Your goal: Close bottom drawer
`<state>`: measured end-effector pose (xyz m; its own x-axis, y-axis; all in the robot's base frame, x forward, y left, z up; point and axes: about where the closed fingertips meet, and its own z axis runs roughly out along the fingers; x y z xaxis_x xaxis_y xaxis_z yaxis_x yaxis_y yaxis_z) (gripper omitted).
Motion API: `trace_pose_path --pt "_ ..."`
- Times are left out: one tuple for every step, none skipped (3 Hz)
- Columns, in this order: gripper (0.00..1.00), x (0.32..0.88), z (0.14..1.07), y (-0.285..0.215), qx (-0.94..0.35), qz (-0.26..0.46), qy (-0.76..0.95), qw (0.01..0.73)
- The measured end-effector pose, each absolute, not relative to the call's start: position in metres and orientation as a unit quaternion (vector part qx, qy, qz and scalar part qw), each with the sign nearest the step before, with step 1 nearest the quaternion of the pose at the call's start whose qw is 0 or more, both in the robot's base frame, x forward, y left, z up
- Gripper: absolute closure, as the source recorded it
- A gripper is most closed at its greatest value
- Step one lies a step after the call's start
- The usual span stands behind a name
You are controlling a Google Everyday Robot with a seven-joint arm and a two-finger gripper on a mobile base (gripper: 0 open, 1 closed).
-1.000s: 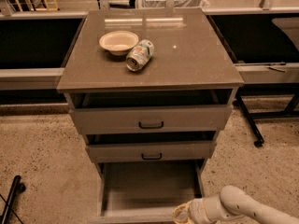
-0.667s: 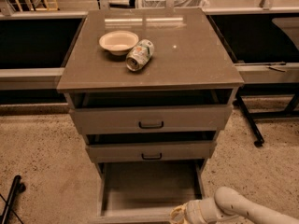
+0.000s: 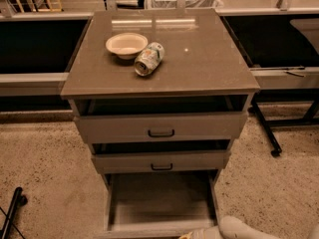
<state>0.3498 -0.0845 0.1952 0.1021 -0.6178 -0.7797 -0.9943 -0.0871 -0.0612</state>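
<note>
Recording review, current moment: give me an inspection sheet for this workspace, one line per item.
Surface: brown-grey cabinet top, glossy, holding two items at its left rear.
Job's things: grey bottom drawer, pulled far out, its inside looks empty.
Clutter: cream shallow bowl upright; green-and-white drink can lying on its side beside the bowl. Top drawer and middle drawer each stand slightly out.
Gripper: pale gripper at the bottom edge of the view, by the bottom drawer's front right; contact cannot be judged.
Cables: thin black cable at lower left.
Surroundings: speckled beige floor; black wheeled frame leg on the right; black rod at lower left.
</note>
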Motion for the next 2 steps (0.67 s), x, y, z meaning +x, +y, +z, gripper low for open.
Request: trace_pose_path --pt "1.00 0.3432 0.1771 -0.0830 -0.672 0.306 0.592 0.324" --pt "0.83 0.3423 0.1752 -0.0824 -0.672 0.307 0.590 0.325"
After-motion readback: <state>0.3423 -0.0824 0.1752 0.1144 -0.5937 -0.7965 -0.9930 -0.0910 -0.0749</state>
